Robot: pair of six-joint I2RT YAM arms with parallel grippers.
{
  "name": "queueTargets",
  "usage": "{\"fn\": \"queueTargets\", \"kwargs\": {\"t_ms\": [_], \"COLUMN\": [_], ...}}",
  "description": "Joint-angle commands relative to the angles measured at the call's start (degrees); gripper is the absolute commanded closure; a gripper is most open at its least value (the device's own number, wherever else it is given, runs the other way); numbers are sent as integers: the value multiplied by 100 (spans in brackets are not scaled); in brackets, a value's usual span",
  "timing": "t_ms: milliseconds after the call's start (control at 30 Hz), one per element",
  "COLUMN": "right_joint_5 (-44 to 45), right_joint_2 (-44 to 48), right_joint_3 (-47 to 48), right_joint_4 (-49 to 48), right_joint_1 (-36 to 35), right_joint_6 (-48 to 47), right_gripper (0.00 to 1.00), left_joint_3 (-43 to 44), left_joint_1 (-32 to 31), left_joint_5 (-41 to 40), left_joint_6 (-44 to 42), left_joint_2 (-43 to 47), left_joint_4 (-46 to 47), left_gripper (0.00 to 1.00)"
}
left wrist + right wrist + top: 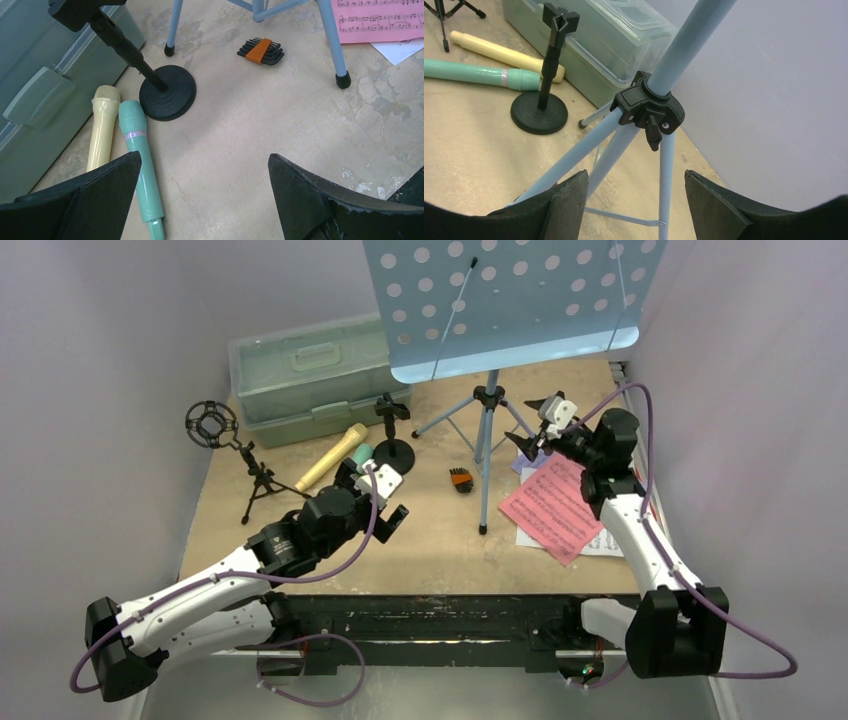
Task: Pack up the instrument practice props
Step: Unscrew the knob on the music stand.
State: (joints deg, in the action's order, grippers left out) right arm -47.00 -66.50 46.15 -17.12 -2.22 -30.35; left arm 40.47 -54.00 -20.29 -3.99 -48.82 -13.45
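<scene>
Top external: open tabletop [432, 530] between left pincer [375, 497] and near rack leg [484, 490].

A tan, mottled surface [440, 550] with pale worn patches fills the middle of the scene. It is closed in on three sides by plain, pale lavender-grey panels: a left wall [90, 390], a far wall [280, 285] and a right wall [750, 390]. A black rail [450, 625] runs along its near edge, and the light is soft and even, throwing only faint shadows.
</scene>
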Motion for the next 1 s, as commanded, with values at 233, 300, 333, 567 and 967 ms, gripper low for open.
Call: {"fn": "queueTargets", "kwargs": {"t_ms": [233, 300, 333, 567, 967], "right_joint_5": [-537, -729, -836, -1474, -2091], "right_joint_2": [702, 732, 732, 803, 201], "right_joint_3": [18, 65, 135, 352, 87], "right_joint_4": [1025, 1087, 1178, 1926, 340], "right_joint_1": [455, 550, 603, 831, 995], "right_joint_6": [959, 1309, 1433, 2093, 6060], "right_gripper": [25, 25, 25, 24, 28], "left_joint_3": [93, 93, 93, 87, 96], "left_joint_1": [38, 38, 37, 38, 38], "left_joint_5": [52, 52, 60, 69, 69], "left_joint_6": [-33, -32, -32, -21, -23], "left_joint_2": [166, 171, 178, 215, 197], "left_joint_4": [43, 44, 45, 44, 38], "left_gripper": [2, 1, 1, 1, 1]}}
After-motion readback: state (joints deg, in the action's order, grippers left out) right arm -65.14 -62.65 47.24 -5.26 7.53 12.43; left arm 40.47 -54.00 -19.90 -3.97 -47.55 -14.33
